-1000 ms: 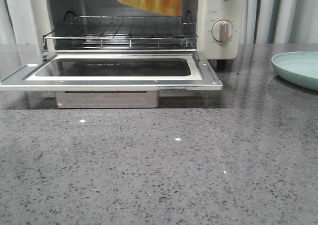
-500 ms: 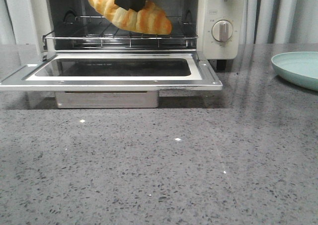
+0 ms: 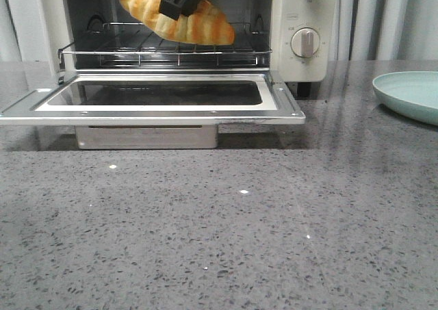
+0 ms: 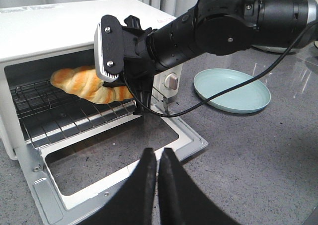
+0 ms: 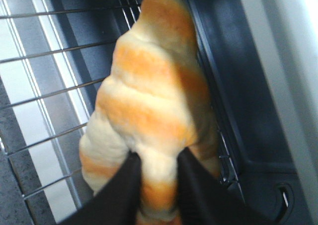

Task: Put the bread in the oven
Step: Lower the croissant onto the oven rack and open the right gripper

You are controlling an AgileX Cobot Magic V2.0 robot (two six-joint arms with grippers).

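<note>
The bread (image 3: 198, 24), a golden-orange roll with cream stripes, hangs just above the wire rack (image 3: 164, 50) inside the cream-white oven (image 3: 291, 50). The oven's glass door (image 3: 157, 98) lies folded down flat. My right gripper (image 3: 176, 9) is shut on the bread's middle, reaching into the oven opening from above. The bread fills the right wrist view (image 5: 149, 101), pinched between black fingers (image 5: 124, 185) over the rack. In the left wrist view the bread (image 4: 84, 83) sits at the oven mouth under the right arm (image 4: 223, 21). My left gripper (image 4: 159, 153) is shut and empty, above the open door (image 4: 114, 150).
A pale teal plate (image 3: 410, 94) lies on the grey stone counter (image 3: 219, 228) at the right, also visible in the left wrist view (image 4: 233, 91). Two round knobs (image 3: 305, 43) sit on the oven's right panel. A metal crumb tray (image 3: 147, 137) is under the door.
The bread, held by my right gripper, has come down from the top of the oven opening and moved left, to just above the wire rack.
</note>
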